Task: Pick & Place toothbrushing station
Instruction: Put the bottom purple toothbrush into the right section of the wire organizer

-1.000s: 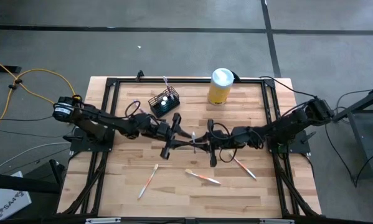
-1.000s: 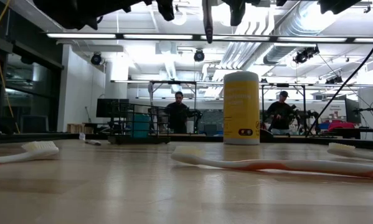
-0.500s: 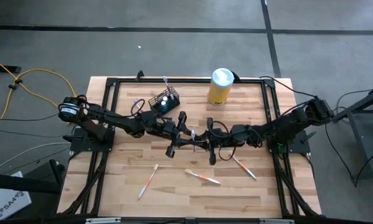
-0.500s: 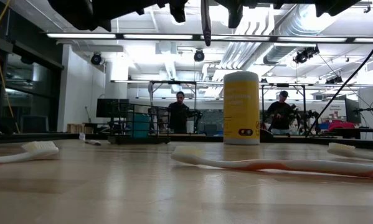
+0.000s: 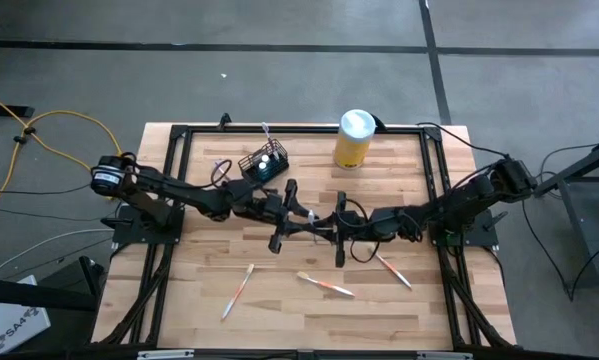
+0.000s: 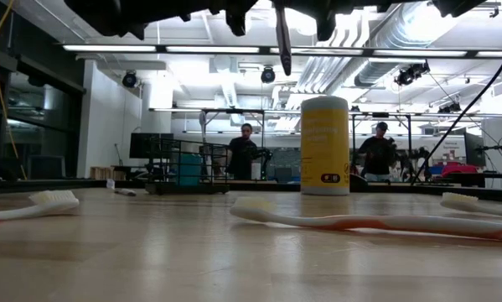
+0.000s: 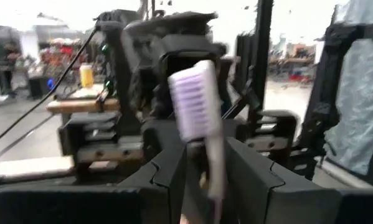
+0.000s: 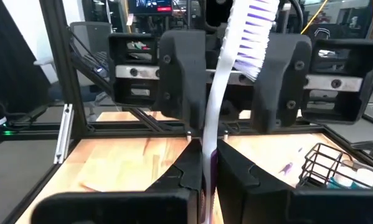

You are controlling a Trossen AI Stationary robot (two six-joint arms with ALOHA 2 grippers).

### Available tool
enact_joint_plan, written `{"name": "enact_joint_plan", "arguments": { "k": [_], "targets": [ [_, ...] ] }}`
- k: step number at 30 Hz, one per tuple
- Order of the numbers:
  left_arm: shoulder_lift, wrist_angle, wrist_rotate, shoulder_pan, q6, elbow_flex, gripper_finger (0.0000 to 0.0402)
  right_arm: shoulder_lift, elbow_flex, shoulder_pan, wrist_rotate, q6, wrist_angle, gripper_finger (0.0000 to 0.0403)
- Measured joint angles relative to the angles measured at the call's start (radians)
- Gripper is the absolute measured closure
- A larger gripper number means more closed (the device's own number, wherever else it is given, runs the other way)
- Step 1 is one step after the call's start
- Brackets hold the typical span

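Both grippers hardly moved: right gripper [image 8: 210, 171] still pinches the purple toothbrush [image 8: 233, 68], left gripper [image 7: 202, 171] spread around it

The wire-mesh holder [image 5: 264, 164] stood at the table's [image 5: 179, 290] back, the canister [image 5: 352, 139] to its right. Three toothbrushes [image 5: 325, 285] lay along the front, before both grippers [image 5: 312, 226] meeting at mid-table.

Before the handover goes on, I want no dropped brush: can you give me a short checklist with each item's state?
1. Right pincer shut on the purple toothbrush: ok.
2. Left pincer around the brush: ok; fingers gripping it: cannot tell.
3. Brush lifted off the table: ok.
4. Toothbrushing station upright, open top reachable: ok.
5. Yellow canister apart from both arms: ok.
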Motion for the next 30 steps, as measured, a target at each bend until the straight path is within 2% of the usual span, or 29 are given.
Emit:
{"name": "enact_joint_plan", "arguments": {
  "k": [15, 24, 30],
  "targets": [
    [-0.078, -0.152, -0.041, 0.0, -0.016, 0.0, 0.0304, 0.0, 0.0, 0.006, 0.009, 0.001, -0.01, 0.0387],
    [-0.078, -0.154, -0.041, 0.0, -0.023, 0.001, 0.0304, 0.0, 0.0, 0.006, 0.008, 0.014, -0.006, 0.0387],
    [-0.077, -0.148, -0.041, 0.0, -0.023, 0.001, 0.0324, 0.0, 0.0, 0.006, 0.008, 0.016, -0.006, 0.0387]
  ]
}}
